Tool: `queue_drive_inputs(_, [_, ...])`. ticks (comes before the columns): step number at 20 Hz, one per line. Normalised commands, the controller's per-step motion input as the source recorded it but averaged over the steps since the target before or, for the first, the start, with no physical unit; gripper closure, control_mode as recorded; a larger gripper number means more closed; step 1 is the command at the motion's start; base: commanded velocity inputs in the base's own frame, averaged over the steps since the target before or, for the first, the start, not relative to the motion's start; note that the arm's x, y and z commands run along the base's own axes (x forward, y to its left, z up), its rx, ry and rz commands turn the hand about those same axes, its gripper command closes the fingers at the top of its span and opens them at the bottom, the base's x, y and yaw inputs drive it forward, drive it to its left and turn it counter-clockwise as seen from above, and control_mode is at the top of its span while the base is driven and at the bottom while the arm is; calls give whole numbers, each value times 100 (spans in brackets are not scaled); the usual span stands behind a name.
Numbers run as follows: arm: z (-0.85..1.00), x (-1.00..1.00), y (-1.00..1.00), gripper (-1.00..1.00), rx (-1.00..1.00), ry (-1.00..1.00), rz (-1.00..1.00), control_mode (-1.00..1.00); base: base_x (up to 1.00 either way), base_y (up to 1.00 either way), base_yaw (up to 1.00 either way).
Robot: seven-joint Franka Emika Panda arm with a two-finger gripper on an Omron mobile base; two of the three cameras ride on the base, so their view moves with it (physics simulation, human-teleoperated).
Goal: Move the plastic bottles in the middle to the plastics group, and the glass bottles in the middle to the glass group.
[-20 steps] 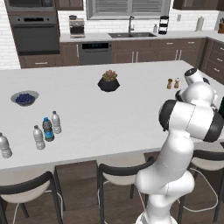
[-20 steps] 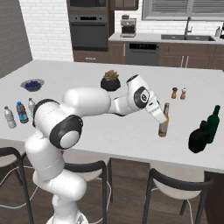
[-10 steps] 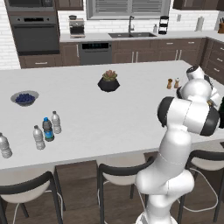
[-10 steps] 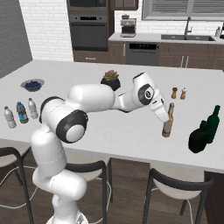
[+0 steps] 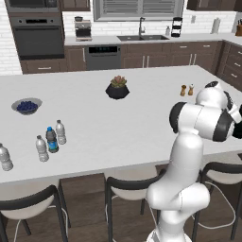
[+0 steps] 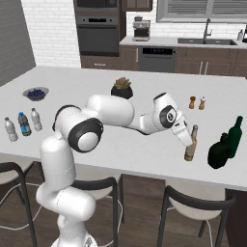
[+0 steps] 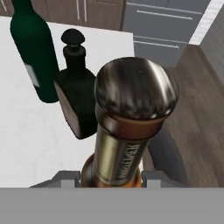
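My gripper (image 6: pixel 188 141) is shut on the glass bottle (image 6: pixel 191 146), a slim amber one with a long neck that stays upright near the counter's front edge. In the hand view its dark cap and labelled neck (image 7: pixel 127 131) rise between my fingertips. Just to its right stands the glass group: a tall green bottle (image 6: pixel 235 135) and a squat dark flask (image 6: pixel 219 152), also seen as the green bottle (image 7: pixel 35 61) and flask (image 7: pixel 78 100). Far left on the counter stand the blue-capped dark plastic bottle (image 5: pixel 51 140) and clear grey-capped bottles (image 5: pixel 60 132) (image 5: pixel 41 148), with another (image 5: pixel 4 157) further left.
A potted succulent (image 6: pixel 122 88) sits mid-counter, salt and pepper shakers (image 6: pixel 197 102) behind the amber bottle, and a bowl of blueberries (image 5: pixel 26 105) at the left. Stools line the counter's front edge (image 6: pixel 144 174). Floor drops off right beyond the glass group.
My gripper has carried the amber bottle to the right and slightly nearer the front edge, closer to the dark glass bottles. The plastic bottles have not moved.
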Motion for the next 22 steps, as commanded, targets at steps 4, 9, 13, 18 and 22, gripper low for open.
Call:
queue_drive_inputs(4, [-33, 0, -18, 100, 0, -9, 0, -100, 0, 0, 0])
queue_drive_inputs(9, [-5, 7, -10, 100, 0, -11, -1, -100, 0, 0, 0])
queue_drive_inputs(13, [1, 13, -17, 100, 0, -6, -4, -100, 0, 0, 0])
queue_drive_inputs(18, [0, 14, -15, 100, 0, 0, -5, -100, 0, 0, 0])
queue_drive_inputs(22, [0, 24, -8, 100, -1, 0, -4, -100, 0, 0, 0])
